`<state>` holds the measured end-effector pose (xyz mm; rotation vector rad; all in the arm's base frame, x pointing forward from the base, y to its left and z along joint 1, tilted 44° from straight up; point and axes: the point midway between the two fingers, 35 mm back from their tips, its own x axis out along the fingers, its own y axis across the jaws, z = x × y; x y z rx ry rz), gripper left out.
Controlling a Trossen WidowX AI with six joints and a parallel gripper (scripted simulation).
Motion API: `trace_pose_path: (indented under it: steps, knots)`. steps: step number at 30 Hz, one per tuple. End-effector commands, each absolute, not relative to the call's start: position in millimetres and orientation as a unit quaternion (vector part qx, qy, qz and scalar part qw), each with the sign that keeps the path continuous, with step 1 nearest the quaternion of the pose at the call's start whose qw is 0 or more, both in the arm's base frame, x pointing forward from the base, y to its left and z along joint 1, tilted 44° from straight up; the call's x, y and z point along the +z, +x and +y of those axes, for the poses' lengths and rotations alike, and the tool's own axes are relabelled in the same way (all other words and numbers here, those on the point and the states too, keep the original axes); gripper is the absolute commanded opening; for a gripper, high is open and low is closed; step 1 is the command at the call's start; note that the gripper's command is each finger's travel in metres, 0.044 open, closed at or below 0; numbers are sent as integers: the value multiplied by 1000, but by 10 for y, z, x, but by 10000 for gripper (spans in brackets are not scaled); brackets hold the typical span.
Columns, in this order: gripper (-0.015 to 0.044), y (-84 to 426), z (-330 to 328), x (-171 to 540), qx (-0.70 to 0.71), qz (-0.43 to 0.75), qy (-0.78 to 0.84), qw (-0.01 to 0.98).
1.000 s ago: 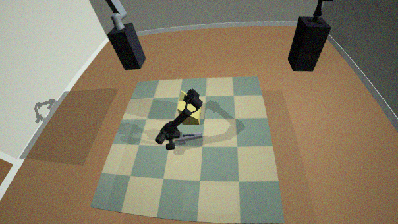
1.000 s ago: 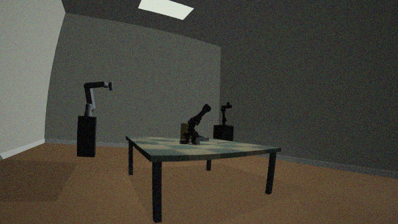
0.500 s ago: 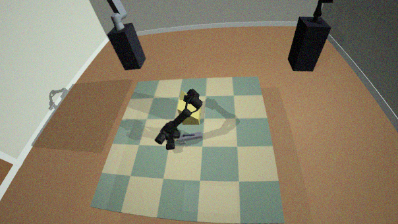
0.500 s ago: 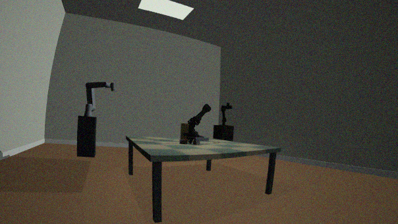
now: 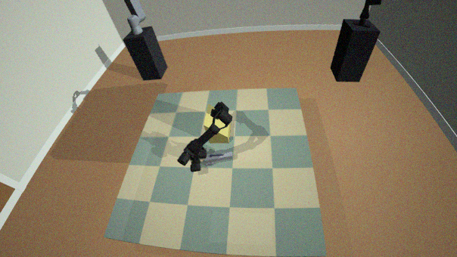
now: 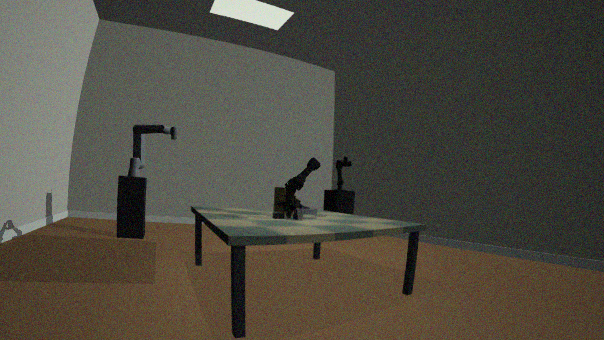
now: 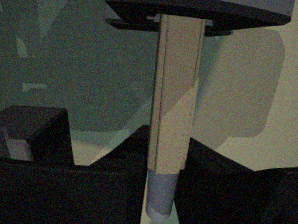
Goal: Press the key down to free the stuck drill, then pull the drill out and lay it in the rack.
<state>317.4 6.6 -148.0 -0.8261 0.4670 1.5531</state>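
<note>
Gripper point(image 7: 156, 132) is nearly closed on a tan bar w/ a grey tip point(image 7: 172, 105), one black finger per side in the wrist cam. The bar runs lengthwise through that view, its far end meeting a dark-edged piece point(image 7: 240, 16) (can't tell if the bar is the drill or the key). Black arm point(image 5: 204, 138) point(image 6: 300, 179) is bent over the checkered table point(image 5: 251, 227) point(image 6: 300, 237), partly covering a yellow block point(image 5: 223, 129) point(image 6: 279, 200). Near the block's a grey slatted thing point(image 5: 223, 157) point(image 6: 309, 213), prob. the rack. Can't ID the drill or key for sure.
</note>
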Motion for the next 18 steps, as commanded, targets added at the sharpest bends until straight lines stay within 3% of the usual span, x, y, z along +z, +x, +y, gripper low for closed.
trace_pose_path:
  steps: [1, 18]
  knots:
    - [0, 3170, 51, -1467, 673, 201, -358, 615]
    - [0, 3166, 34, -1451, 673, 201, -358, 615]
